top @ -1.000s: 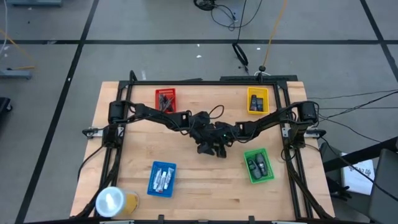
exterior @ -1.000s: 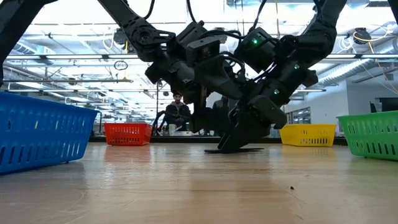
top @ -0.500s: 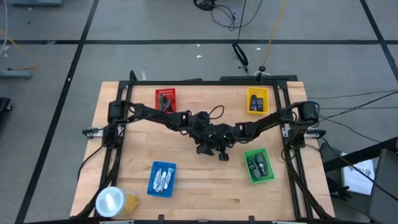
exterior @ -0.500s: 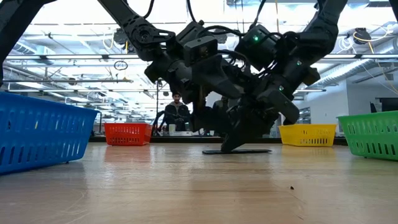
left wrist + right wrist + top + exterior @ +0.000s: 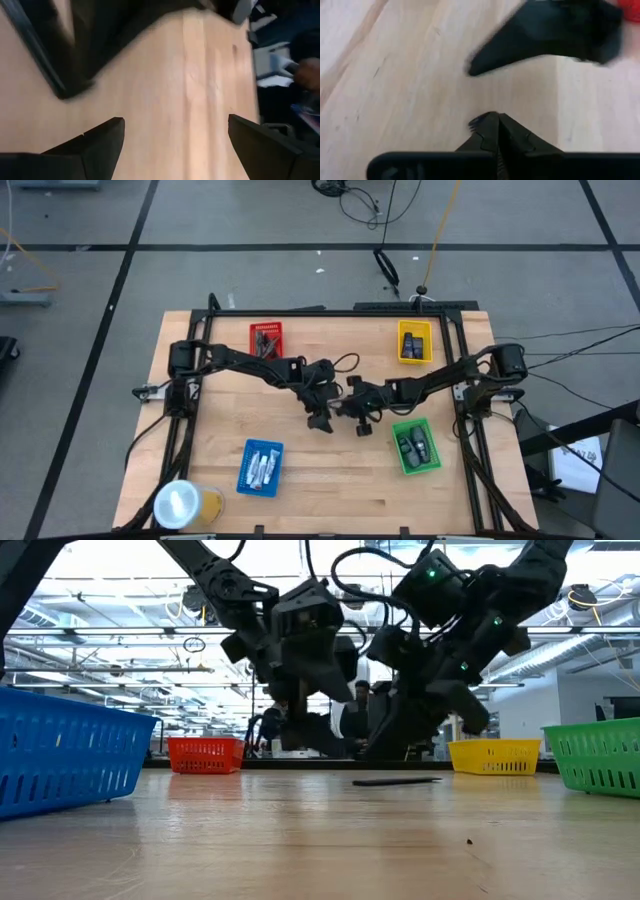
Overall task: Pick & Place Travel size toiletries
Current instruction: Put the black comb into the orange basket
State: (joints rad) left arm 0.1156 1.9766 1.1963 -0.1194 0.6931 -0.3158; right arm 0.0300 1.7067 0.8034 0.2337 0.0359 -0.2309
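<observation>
A slim dark-grey stick [image 5: 395,780] lies flat on the wooden table, near its middle, below and between my two grippers. My left gripper [image 5: 320,420] hangs just above the table to the stick's left. Its fingers stand wide open and empty in the left wrist view [image 5: 175,125]. My right gripper [image 5: 360,426] hangs just right of it, also clear of the table. Its fingers are shut with nothing between them in the right wrist view [image 5: 497,120]. In the low view the left gripper [image 5: 300,740] and the right gripper [image 5: 405,745] both hang above the stick.
A red tray [image 5: 266,338] stands at the far left and a yellow tray [image 5: 414,342] at the far right. A green tray [image 5: 415,446] with dark pieces is at the near right, a blue tray [image 5: 261,467] with white tubes at the near left. A yellowish roll [image 5: 185,505] lies at the near left corner.
My right gripper was down on the table at the stick. The right gripper has risen clear of it, and the left has stayed at about the same height. The stick stays lying flat on the table.
</observation>
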